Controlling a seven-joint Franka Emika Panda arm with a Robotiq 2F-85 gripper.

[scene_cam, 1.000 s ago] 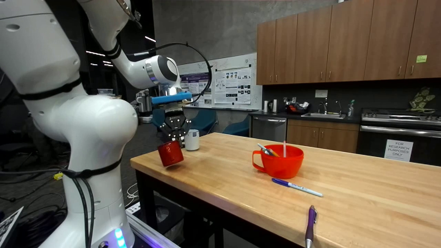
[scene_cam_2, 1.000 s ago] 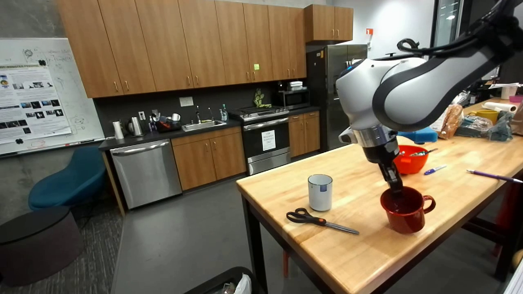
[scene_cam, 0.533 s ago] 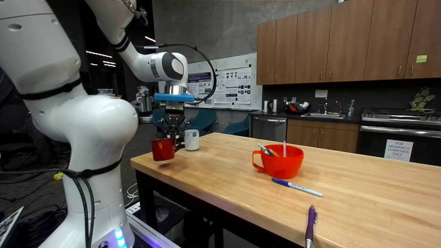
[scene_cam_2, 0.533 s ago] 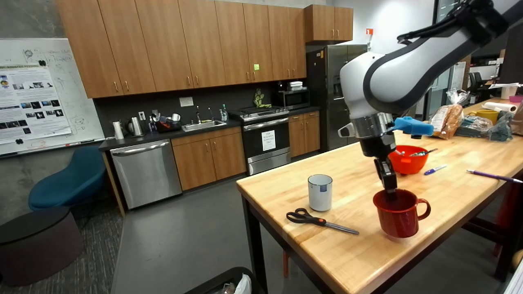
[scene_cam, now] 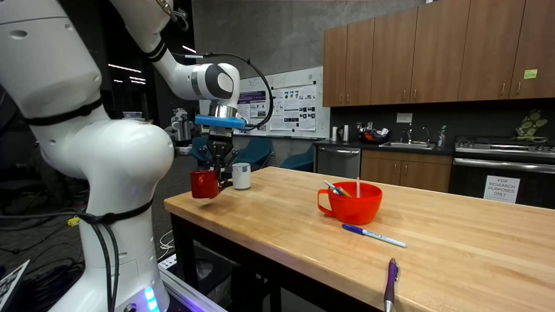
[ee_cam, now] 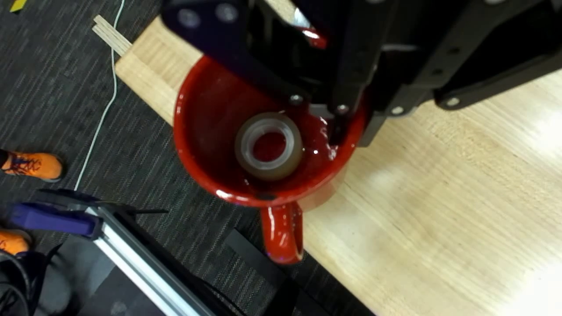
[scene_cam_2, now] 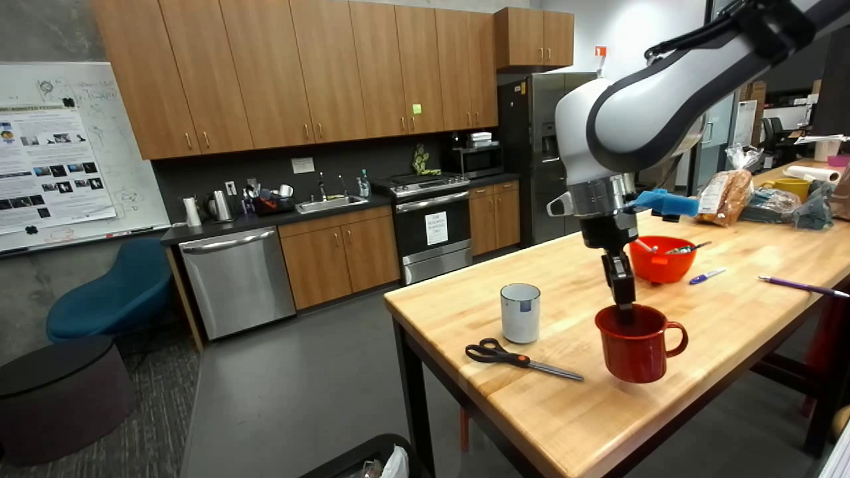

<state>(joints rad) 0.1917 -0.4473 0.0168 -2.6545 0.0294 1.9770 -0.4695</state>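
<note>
Where the fingers [scene_cam_2: 621, 285] are closed on its wall, a glossy red mug [scene_cam_2: 634, 353] hangs roughly upright just above the desk [scene_cam_2: 564, 421], near one edge. The wrist view shows one finger inside the rim and the other along the outside, so the mug's body stands to one side of the grip, its handle [scene_cam_2: 679, 337] clear of both fingers. Inside, on the mug's bottom, lies what looks like a roll of clear tape [ee_cam: 268, 170]. Near the mug, black-handled scissors [scene_cam_2: 521, 360] lie on the desk, and just beside them stands a white cup [scene_cam_2: 520, 320] with a dark rim and a dark blue patch. Farther along, an orange-red cup [scene_cam: 355, 212] holds pens [scene_cam: 358, 190]; a blue-capped marker [scene_cam: 373, 235], its print too small to read, lies just beside it, and a purple pen [scene_cam: 391, 284] lies near the desk's edge. Beyond the desk, a white sheet [scene_cam: 501, 189] on the oven door [scene_cam: 470, 186] reads "FOR RESEARCH PURPOSES ONLY" in capitals. A yellow-green sticky note [scene_cam: 530, 74] is stuck on the wooden cabinets [scene_cam: 438, 56]; a small sign [scene_cam: 404, 118] above the sink [scene_cam: 407, 146] and the posters [scene_cam: 293, 108] on the whiteboard [scene_cam_2: 129, 133] carry print too small to make out.
</note>
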